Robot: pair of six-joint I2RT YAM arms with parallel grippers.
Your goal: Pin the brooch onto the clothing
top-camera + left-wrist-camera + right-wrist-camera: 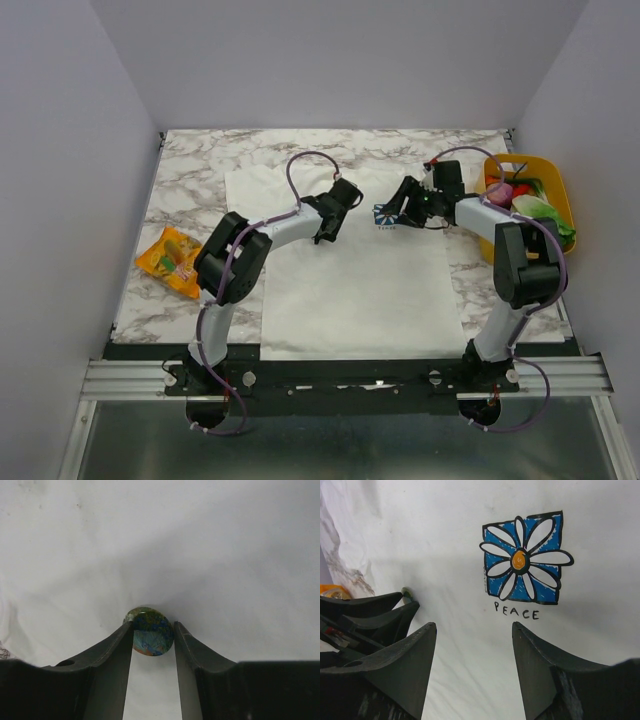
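Brooch [148,631]: a small round disc, green mottled with blue and orange.
Brooch place: over the white T-shirt [350,285], to the left of the flower print [525,559] in your top view.
Left gripper [153,626]: your fingers are clamped on the brooch, one on each side.
Right gripper [472,625]: your fingers are spread apart and hold nothing, just above the flower print.

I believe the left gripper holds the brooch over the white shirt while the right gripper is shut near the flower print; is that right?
Not quite: the right gripper is open near the flower print, as the right wrist view shows. The left gripper does hold the brooch over the shirt.
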